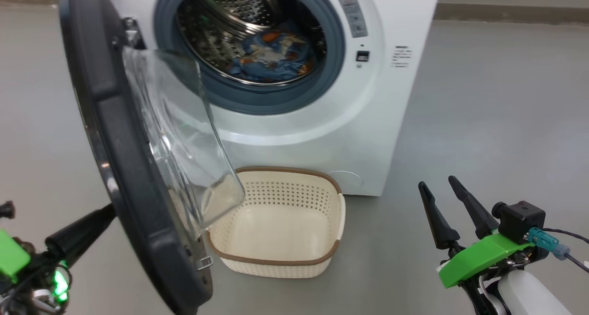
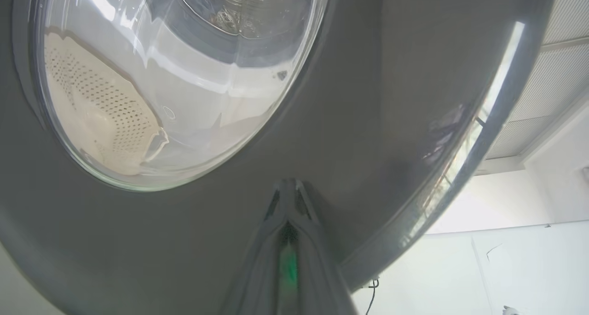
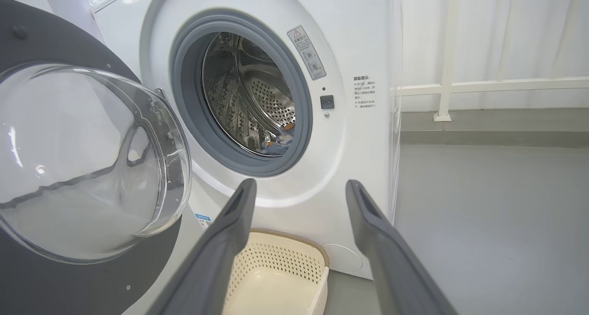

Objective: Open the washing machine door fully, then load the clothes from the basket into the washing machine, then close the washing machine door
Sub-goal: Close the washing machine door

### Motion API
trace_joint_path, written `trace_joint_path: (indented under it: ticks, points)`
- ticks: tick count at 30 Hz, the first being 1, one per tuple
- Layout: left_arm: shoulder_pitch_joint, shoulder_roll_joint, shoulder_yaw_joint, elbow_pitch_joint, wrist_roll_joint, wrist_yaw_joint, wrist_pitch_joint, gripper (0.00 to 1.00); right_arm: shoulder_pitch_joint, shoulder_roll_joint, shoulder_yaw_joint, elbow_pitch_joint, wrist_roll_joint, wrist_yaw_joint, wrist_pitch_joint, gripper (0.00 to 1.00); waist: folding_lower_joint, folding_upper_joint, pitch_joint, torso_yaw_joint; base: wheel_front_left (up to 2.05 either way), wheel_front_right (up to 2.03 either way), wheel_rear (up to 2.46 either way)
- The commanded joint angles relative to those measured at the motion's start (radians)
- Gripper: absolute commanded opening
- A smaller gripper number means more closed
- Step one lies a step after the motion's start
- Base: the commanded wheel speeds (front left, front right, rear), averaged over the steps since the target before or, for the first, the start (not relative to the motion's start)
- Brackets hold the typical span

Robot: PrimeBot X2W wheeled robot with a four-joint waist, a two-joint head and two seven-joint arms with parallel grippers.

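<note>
The white washing machine [image 1: 322, 135] stands ahead with its round black door [image 1: 124, 168] swung out to the left, glass bowl [image 1: 179, 135] bulging toward the drum. Blue clothes [image 1: 271, 53] with orange bear prints lie inside the steel drum. The cream basket [image 1: 280, 223] sits on the floor below the opening with nothing in it. My left gripper [image 2: 287, 186] is shut, its tips pressed against the door's glossy outer face [image 2: 368, 99]. At the lower right my right gripper [image 1: 437, 188] stands open, holding nothing, well away from the machine [image 3: 349, 53]; the right wrist view shows the clothes [image 3: 278, 138] low in the drum.
Grey floor [image 1: 497, 112] stretches to the right of the machine. A white railing [image 3: 460, 85] and curtain stand behind the machine's right side in the right wrist view. The open door [image 3: 46, 241] blocks the space left of the basket [image 3: 276, 278].
</note>
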Motion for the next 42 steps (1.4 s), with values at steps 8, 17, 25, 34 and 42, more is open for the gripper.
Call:
trace_joint_path:
  ticks: [8, 17, 25, 34, 42]
  points:
    - [-0.061, -0.025, 0.001, -0.05, 0.008, 0.0, -0.048, 0.0, -0.016, -0.002, 0.013, -0.03, -0.005, 0.004, -0.012, 1.0, 0.0001, 0.0, 0.017, -0.117, 0.0, 0.0, 0.0]
    - [-0.106, -0.047, 0.001, -0.021, 0.036, -0.028, -0.107, 0.0, -0.02, 0.002, 0.005, -0.037, -0.006, 0.004, -0.012, 1.0, 0.0001, 0.0, 0.039, -0.242, 0.0, 0.0, 0.0]
    - [-0.139, -0.05, 0.005, 0.012, 0.068, -0.06, -0.158, 0.0, -0.026, 0.004, 0.003, -0.038, -0.005, 0.004, -0.012, 1.0, 0.0001, 0.0, 0.061, -0.324, 0.0, 0.0, 0.0]
    - [-0.168, -0.061, 0.002, 0.048, 0.086, -0.1, -0.195, 0.0, -0.027, 0.006, -0.001, -0.038, -0.007, 0.004, -0.012, 1.0, 0.0001, 0.0, 0.065, -0.327, 0.0, 0.0, 0.0]
    - [-0.209, -0.094, -0.01, 0.087, 0.108, -0.124, -0.249, 0.0, -0.033, 0.008, -0.002, -0.037, -0.01, 0.004, -0.012, 1.0, 0.0001, 0.0, 0.06, -0.299, 0.0, 0.0, 0.0]
